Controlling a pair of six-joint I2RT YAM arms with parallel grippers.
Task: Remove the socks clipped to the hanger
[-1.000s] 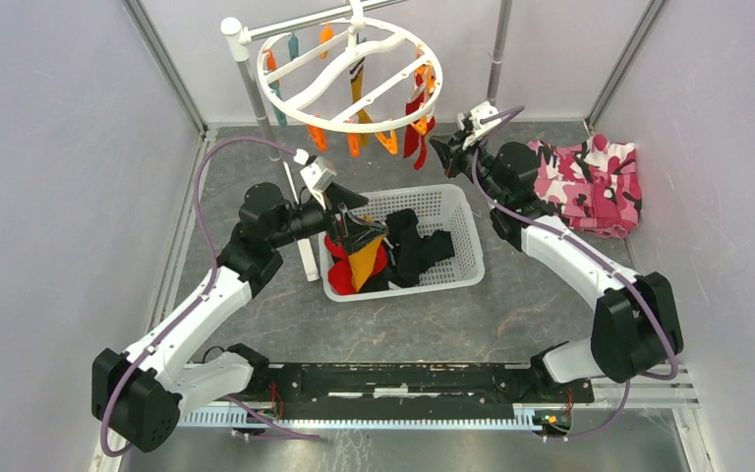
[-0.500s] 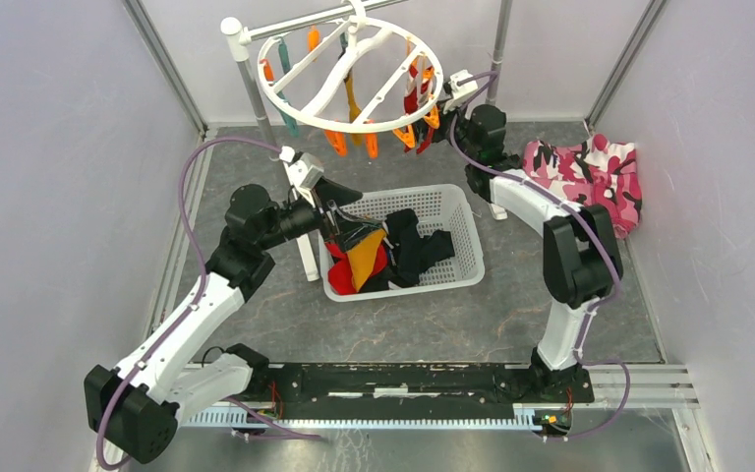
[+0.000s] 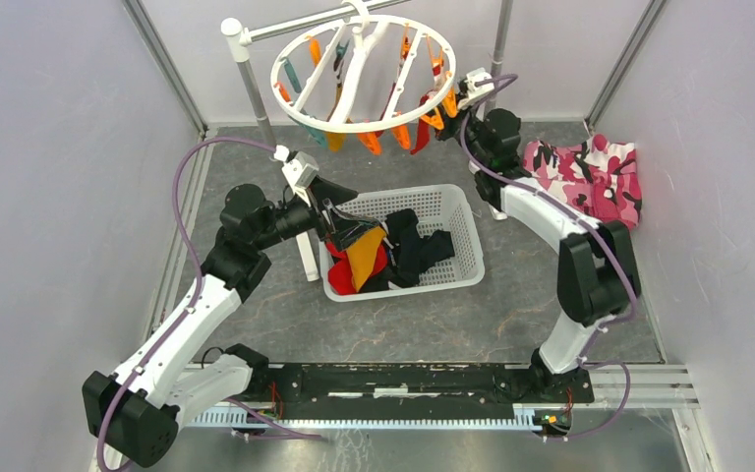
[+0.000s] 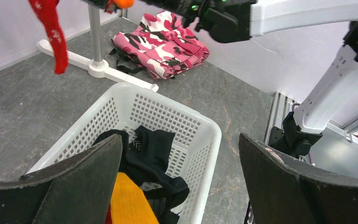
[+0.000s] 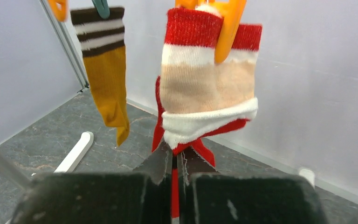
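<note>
Top: hanger (image 3: pixel 354 126) tilted, hung off far rail, centre-far. Right pincer (image 3: pixel 449 120) raised at its right rim, beside red sock (image 3: pixel 420 136). Left pincer (image 3: pixel 346 226) over left end of white perforated basket (image 3: pixel 464 221); loose socks (image 3: pixel 393 251) in red, mustard and black piled inside. Pink camo cloth (image 3: pixel 590 177) on tabletop (image 3: pixel 433 315), far right.

Left wrist: left pincer fingers (image 4: pixel 74 182) spread wide, nothing between them; basket below.

Right wrist: right pincer clamped tight on red sock's lower end. Sock hangs from orange clip (image 5: pixel 228 25). Striped-cuff mustard sock (image 5: pixel 107 88) clipped to its left.
</note>
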